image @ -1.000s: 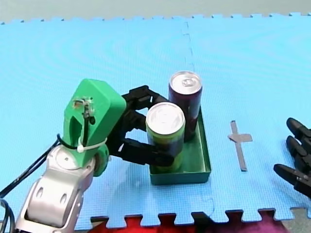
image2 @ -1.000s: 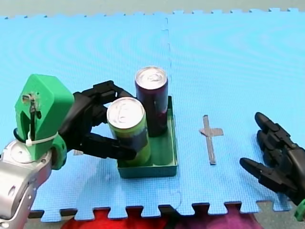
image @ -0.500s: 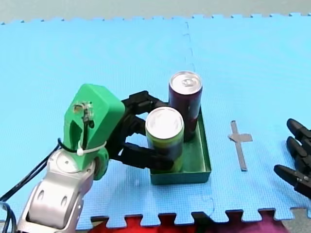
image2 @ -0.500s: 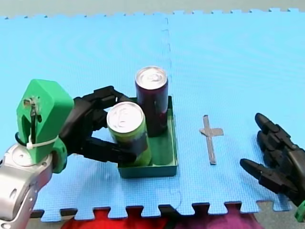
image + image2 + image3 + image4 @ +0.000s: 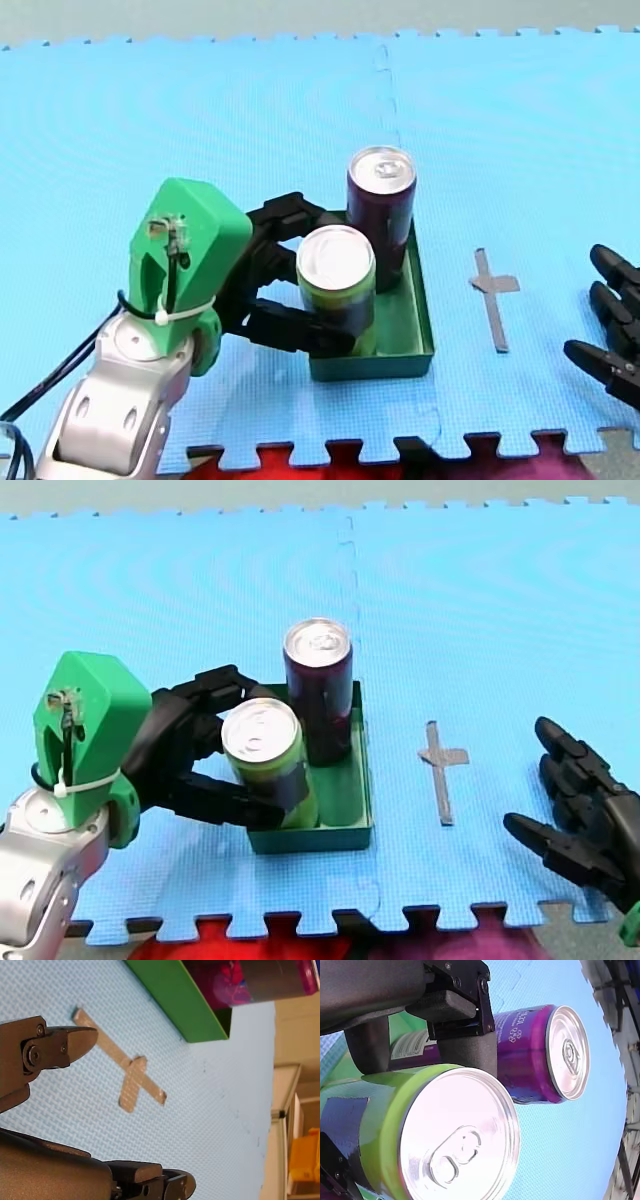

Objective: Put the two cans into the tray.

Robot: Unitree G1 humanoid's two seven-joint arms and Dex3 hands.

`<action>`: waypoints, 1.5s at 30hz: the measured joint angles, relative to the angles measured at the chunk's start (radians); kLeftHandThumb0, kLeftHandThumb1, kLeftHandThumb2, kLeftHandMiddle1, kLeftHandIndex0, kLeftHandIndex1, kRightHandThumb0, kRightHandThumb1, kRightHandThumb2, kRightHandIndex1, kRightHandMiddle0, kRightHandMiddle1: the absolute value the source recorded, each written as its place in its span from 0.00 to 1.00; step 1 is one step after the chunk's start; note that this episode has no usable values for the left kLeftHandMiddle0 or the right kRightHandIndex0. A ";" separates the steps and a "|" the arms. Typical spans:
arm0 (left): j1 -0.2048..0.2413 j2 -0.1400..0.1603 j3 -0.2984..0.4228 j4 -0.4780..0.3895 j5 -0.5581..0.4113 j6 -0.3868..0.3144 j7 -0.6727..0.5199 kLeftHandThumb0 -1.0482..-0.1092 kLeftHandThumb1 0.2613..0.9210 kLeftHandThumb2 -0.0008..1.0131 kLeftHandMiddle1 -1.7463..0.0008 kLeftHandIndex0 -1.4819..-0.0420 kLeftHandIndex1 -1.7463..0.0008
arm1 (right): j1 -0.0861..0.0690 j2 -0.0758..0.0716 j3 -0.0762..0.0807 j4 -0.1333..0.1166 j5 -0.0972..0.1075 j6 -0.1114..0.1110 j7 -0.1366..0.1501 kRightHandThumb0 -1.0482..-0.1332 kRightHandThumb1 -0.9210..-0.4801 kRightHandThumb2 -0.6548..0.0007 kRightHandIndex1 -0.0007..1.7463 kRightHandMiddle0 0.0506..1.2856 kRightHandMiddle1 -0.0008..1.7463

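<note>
A green can (image 5: 337,292) stands upright with its base down inside the near end of the dark green tray (image 5: 420,322). My left hand (image 5: 285,275) is shut on it from the left, black fingers around its far side and thumb across its near side. The second wrist view shows the same green can (image 5: 445,1135) at those fingers (image 5: 465,1045), with the purple can (image 5: 540,1055) just behind. The purple can (image 5: 381,212) stands upright in the tray's far end, close to the green one. My right hand (image 5: 615,325) is at the lower right, apart from the tray, holding nothing.
A grey tape cross (image 5: 492,292) is stuck on the blue foam mat (image 5: 200,120) between the tray and my right hand; the first wrist view shows this tape cross (image 5: 125,1072) too. The mat's toothed front edge (image 5: 330,452) runs just below the tray.
My left hand has lowered the green can a little deeper into the tray. The purple can and my right hand have not moved.
</note>
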State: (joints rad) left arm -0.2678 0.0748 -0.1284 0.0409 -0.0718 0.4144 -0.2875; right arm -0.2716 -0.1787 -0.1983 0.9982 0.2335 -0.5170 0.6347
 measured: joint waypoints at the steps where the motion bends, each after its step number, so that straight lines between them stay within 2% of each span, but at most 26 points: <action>1: 0.001 0.000 0.000 0.000 0.000 0.000 0.000 0.87 0.83 0.00 0.00 0.67 0.00 | 0.001 0.000 0.000 -0.001 0.000 0.000 0.000 0.00 0.00 0.80 0.00 0.10 0.00; 17: 0.001 0.007 -0.010 -0.017 0.022 0.007 0.010 0.88 0.83 0.00 0.00 0.67 0.00 | 0.010 0.003 0.001 -0.020 0.002 0.010 0.000 0.00 0.00 0.80 0.00 0.10 0.00; 29: -0.001 0.014 -0.028 -0.033 0.057 0.013 0.021 0.88 0.83 0.00 0.00 0.67 0.00 | 0.024 0.009 0.003 -0.044 0.003 0.022 -0.009 0.00 0.00 0.80 0.00 0.10 0.00; 45: -0.003 0.020 -0.040 -0.060 0.073 0.039 0.022 0.89 0.84 0.00 0.00 0.66 0.00 | 0.031 0.008 0.008 -0.055 0.002 0.026 -0.016 0.00 0.00 0.79 0.00 0.09 0.00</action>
State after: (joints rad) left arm -0.2713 0.0952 -0.1683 -0.0191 0.0011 0.4536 -0.2657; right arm -0.2406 -0.1708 -0.1904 0.9432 0.2356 -0.4910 0.6184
